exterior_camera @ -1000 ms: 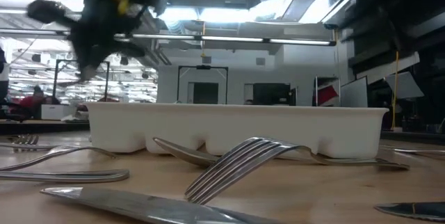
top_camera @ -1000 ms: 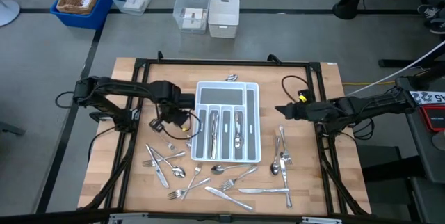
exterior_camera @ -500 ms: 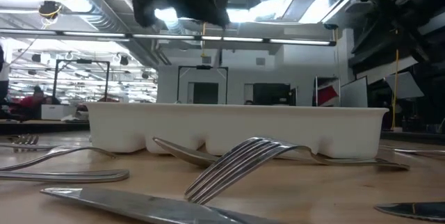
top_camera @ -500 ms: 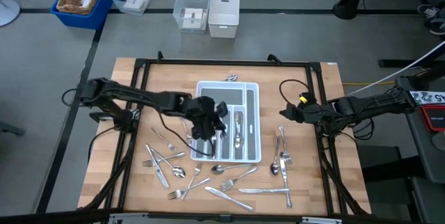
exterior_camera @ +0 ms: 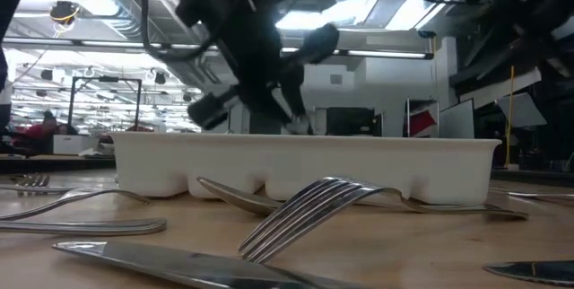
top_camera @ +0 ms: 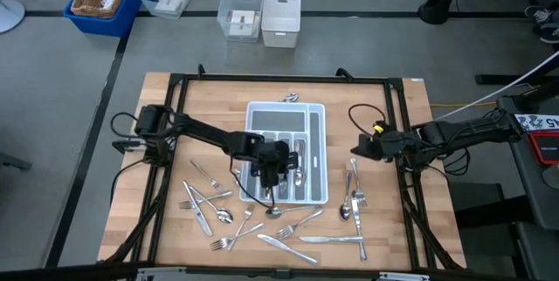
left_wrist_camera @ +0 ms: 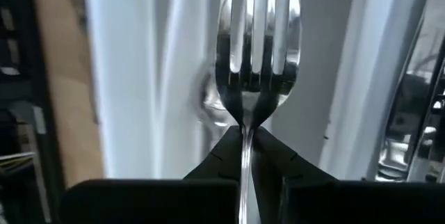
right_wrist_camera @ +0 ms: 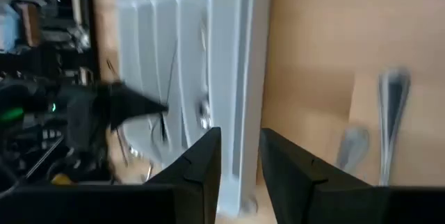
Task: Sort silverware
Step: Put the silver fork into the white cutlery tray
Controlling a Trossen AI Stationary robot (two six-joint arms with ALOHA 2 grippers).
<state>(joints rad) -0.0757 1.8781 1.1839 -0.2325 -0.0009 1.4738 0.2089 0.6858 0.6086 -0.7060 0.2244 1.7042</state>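
My left gripper [top_camera: 276, 169] reaches over the white divided tray [top_camera: 319, 111] and is shut on a shiny fork [left_wrist_camera: 257, 43]. The fork's tines point away over the tray's slots [left_wrist_camera: 181, 78]. In the low view this gripper [exterior_camera: 291, 118] hangs just above the tray's wall [exterior_camera: 359, 168]. Several pieces of silverware lie in the tray's slots [top_camera: 300, 161]. My right gripper [top_camera: 353, 147] waits open, to the right of the tray, above the bare table; nothing is between its fingers [right_wrist_camera: 240, 154]. My left gripper pinches the fork's handle just behind the neck [left_wrist_camera: 245, 130] between its two fingers [left_wrist_camera: 222, 156]. The fork sticks straight out past the fingertips, in line with them. It is lifted clear, tines over a tray slot. The rest of the handle runs back between the fingers.
Loose forks, spoons and knives lie on the wood near the tray's near edge [top_camera: 288, 229], left of it [top_camera: 205, 202] and right of it [top_camera: 354, 195]. One piece lies beyond the tray's far edge [top_camera: 290, 99]. A fork [exterior_camera: 314, 204] and a knife [exterior_camera: 179, 262] lie close to the low camera.
My left gripper has moved from the tray's left side toward the table's right and near edge, out over the tray's slots. It has turned to point along the slots and has come down close to the tray's top. The fork has travelled with it.
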